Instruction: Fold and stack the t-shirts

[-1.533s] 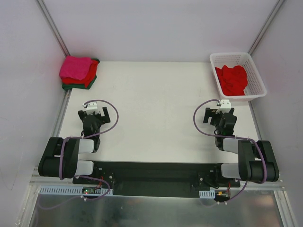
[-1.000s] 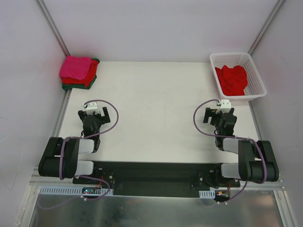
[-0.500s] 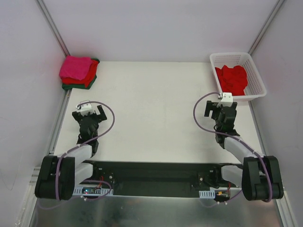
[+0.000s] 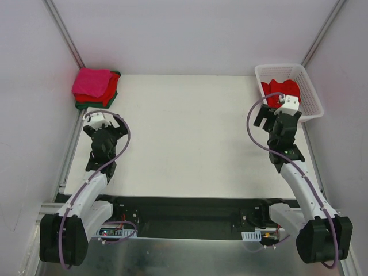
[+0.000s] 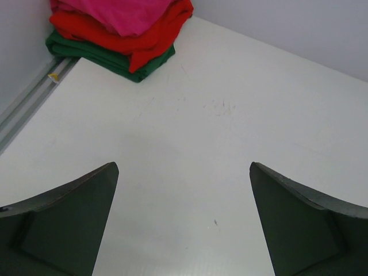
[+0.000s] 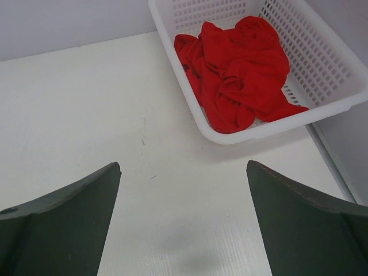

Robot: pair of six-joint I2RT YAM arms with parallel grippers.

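Observation:
A folded stack of t-shirts point(image 4: 95, 87) lies at the table's far left corner: hot pink point(image 5: 121, 10) on top, red point(image 5: 150, 35) under it, dark green point(image 5: 115, 57) at the bottom. A crumpled bright red t-shirt point(image 6: 241, 72) lies in the white lattice basket point(image 4: 307, 95) at the far right. My left gripper point(image 4: 106, 123) is open and empty above the table, short of the stack; it also shows in the left wrist view point(image 5: 183, 172). My right gripper point(image 4: 275, 112) is open and empty just in front of the basket; it also shows in the right wrist view point(image 6: 183, 169).
White walls close the table on the left, back and right. A metal rail point(image 5: 29, 95) runs along the left edge. The basket's near rim point(image 6: 259, 132) stands between my right gripper and the red shirt.
Both arms have risen from their folded rest. Both grippers moved almost straight up. Both stayed open.

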